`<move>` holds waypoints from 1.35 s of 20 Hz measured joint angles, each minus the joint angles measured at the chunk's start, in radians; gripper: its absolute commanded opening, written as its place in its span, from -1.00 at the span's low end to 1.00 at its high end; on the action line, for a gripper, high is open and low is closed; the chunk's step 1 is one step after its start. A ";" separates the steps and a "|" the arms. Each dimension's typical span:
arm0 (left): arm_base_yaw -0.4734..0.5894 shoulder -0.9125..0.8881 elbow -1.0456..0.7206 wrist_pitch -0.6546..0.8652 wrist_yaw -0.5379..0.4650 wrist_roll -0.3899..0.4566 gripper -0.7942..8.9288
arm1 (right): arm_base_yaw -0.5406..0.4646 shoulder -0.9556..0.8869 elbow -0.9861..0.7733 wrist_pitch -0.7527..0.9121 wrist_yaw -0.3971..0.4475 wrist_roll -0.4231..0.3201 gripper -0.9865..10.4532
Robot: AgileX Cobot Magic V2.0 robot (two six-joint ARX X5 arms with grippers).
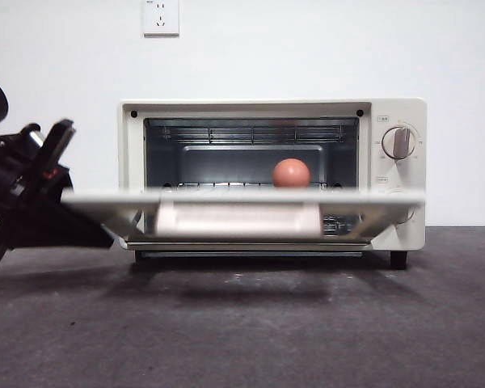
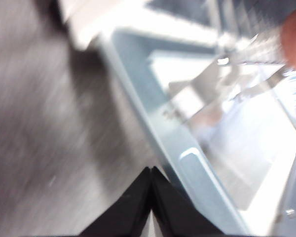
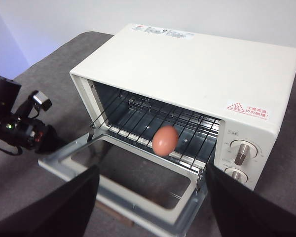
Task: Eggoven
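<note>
- The egg [image 1: 291,173] sits on the wire rack [image 3: 153,121] inside the toaster oven [image 3: 197,64] (door [image 3: 123,177] hanging open), toward the right.
- Left hand [image 2: 151,170], pressed closed and holding nothing, is beside the door's left corner.
- Right hand [image 3: 153,207] is spread wide above the table [image 1: 242,323].

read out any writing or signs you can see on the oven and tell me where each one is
Red warning triangle with red characters: a sticker on the toaster oven top, near the knob side; characters too small to read.
White label strip with red-and-black print at the top's rear edge: too small to read.
Small labels above each knob: unreadable.
Dial marks around the knobs: too small to read.
No brand name is legible.
</note>
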 measured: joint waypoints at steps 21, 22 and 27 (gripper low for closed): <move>-0.018 -0.175 0.008 0.388 -0.037 -0.323 -0.82 | 0.000 0.001 0.000 -0.014 0.000 0.003 -0.22; -0.023 -0.204 0.008 0.360 -0.049 -0.318 -0.83 | 0.000 0.004 0.000 -0.016 0.000 0.003 -0.22; -0.074 -0.400 0.008 0.113 -0.201 -0.229 -0.82 | 0.000 0.011 0.000 -0.035 0.000 0.003 -0.22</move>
